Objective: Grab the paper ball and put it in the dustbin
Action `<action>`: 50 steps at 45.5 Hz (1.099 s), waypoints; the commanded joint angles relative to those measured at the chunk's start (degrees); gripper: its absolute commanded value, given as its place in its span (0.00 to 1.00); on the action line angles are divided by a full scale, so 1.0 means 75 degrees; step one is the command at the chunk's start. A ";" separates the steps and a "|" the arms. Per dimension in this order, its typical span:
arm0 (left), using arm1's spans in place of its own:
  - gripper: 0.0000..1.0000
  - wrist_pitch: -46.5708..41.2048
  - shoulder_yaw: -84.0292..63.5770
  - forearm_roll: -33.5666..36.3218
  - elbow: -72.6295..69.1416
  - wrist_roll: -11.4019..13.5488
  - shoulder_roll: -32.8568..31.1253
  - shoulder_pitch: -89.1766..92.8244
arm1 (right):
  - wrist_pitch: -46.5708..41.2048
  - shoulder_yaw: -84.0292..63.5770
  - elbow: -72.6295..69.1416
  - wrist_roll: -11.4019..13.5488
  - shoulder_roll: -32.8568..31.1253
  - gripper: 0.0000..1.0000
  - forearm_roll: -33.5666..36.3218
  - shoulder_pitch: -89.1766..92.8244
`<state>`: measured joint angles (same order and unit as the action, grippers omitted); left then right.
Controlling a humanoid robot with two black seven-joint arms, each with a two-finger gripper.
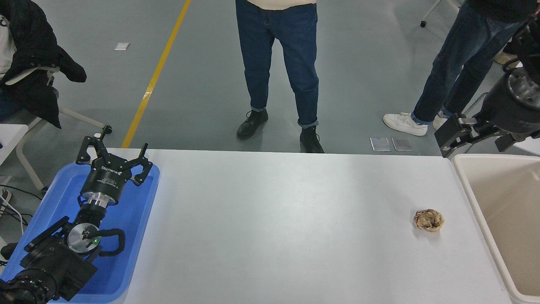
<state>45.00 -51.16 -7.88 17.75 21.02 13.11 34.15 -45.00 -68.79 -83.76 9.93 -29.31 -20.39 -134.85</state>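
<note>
Your left gripper (113, 148) hangs over the blue tray (139, 219), fingers spread. Right of the tray, the paper ball (428, 220) sits on the white table (274, 228), just beside the dustbin (468, 185). Beyond the dustbin's far rim hangs your right gripper (448, 139); its fingers are open.

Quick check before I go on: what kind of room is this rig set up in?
Probably a lab or workshop floor, not a home: grey floor with a yellow line, a bare white table holding a paper ball, and people standing at its far side.
</note>
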 commanded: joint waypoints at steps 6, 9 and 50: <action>1.00 0.0000 0.0000 0.0008 0.0001 0.0021 0.0009 -0.0018 | 0.0000 0.0020 0.0011 0.0000 -0.0007 1.00 0.0000 0.0062; 1.00 0.0000 0.0000 -0.0004 0.0001 0.0010 0.0009 -0.0006 | 0.0000 0.0020 0.0011 0.0000 -0.0007 1.00 0.0000 0.0074; 1.00 0.0000 0.0000 -0.0016 0.0001 0.0010 0.0009 -0.0007 | 0.0000 0.0020 0.0011 0.0000 -0.0182 1.00 0.0000 0.0742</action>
<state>45.00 -51.15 -7.93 17.72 21.08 13.18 34.05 -45.00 -68.55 -83.66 9.93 -29.76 -20.39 -131.51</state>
